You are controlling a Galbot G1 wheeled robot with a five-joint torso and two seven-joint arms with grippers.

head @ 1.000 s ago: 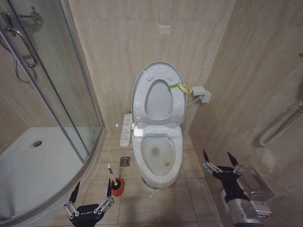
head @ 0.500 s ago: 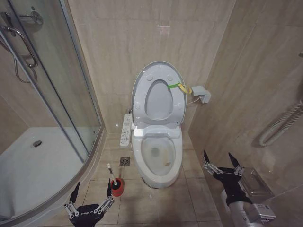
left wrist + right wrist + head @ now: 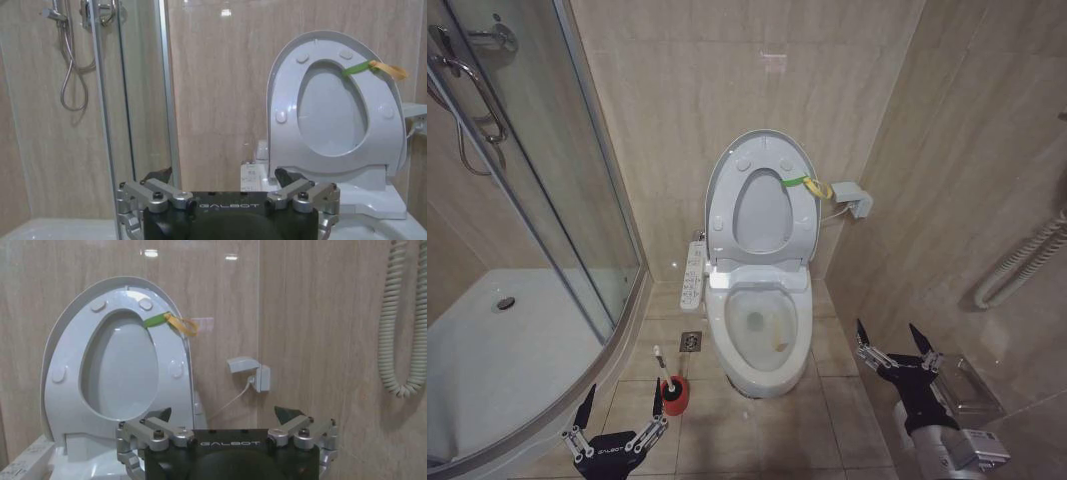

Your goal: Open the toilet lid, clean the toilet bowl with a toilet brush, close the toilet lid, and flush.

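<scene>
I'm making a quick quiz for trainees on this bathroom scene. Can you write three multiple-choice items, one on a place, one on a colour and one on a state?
1. Where does the toilet brush stand?
A. On the floor at the robot's left of the toilet bowl
B. Inside the bowl
C. In the shower tray

2. What colour is the brush holder?
A. Blue
B. Red
C. White

3. How is the toilet lid?
A. Shut flat
B. Taken off
C. Raised against the wall

Answers: 1 A, it sits on the tiles just ahead of the open left gripper. 2 B, the small round holder is red. 3 C, lid and seat both stand upright, leaving the bowl exposed.
</scene>
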